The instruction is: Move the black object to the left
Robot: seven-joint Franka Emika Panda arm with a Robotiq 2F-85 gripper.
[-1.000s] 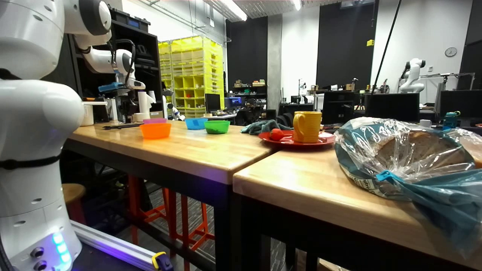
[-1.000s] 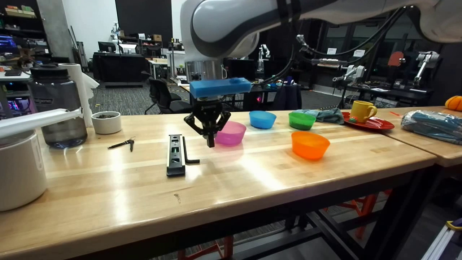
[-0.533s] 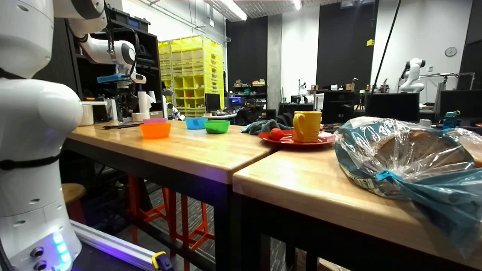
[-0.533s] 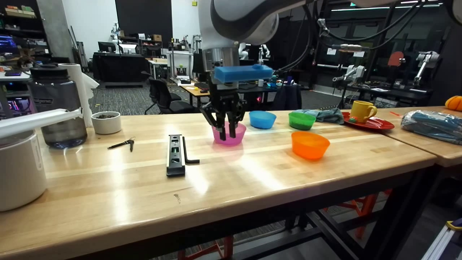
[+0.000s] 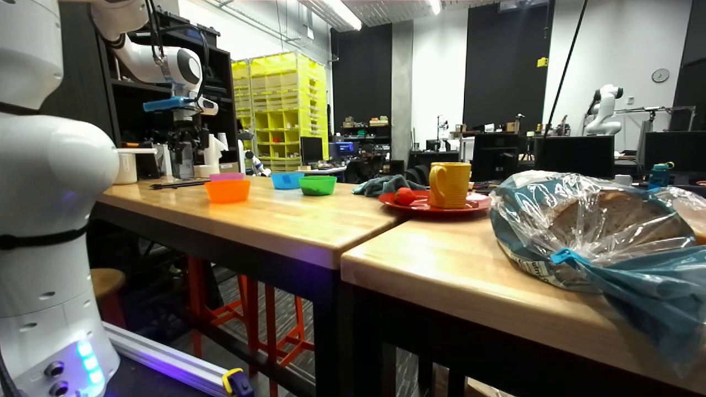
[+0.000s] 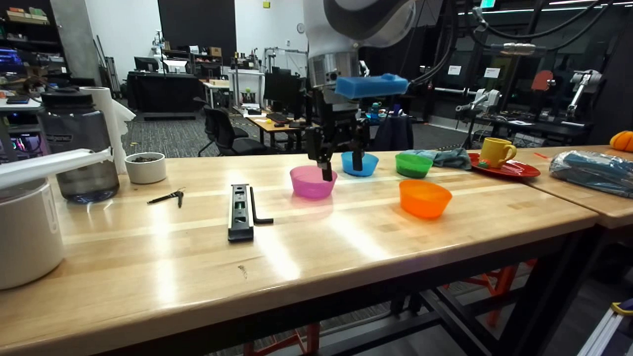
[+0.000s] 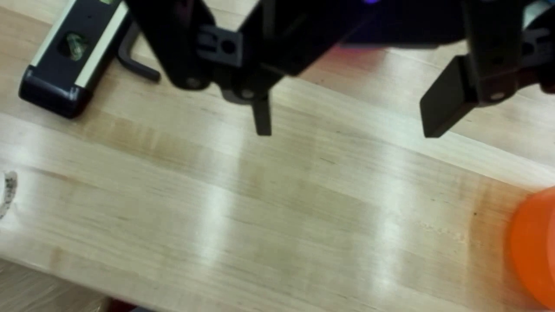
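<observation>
Several black things lie on the table, and I cannot tell which one the task names. A black level with pale side strips lies lengthwise, with a black hex key close along its right side. Farther left is a small black folded tool. My gripper hangs above the table, to the right of the level in that exterior view. In the wrist view the jaws of the gripper stand wide apart with only tabletop seen between them. The level and hex key show there at the upper left, apart from the fingers.
A pink bowl and a blue bowl stand near the gripper. An orange bowl and a green bowl are farther right. At left stand a white container, a bottle and a small white bowl.
In an exterior view my gripper has moved right and somewhat up, away from the level. Its jaws have gone from shut to wide apart. The level and hex key have stayed put.
</observation>
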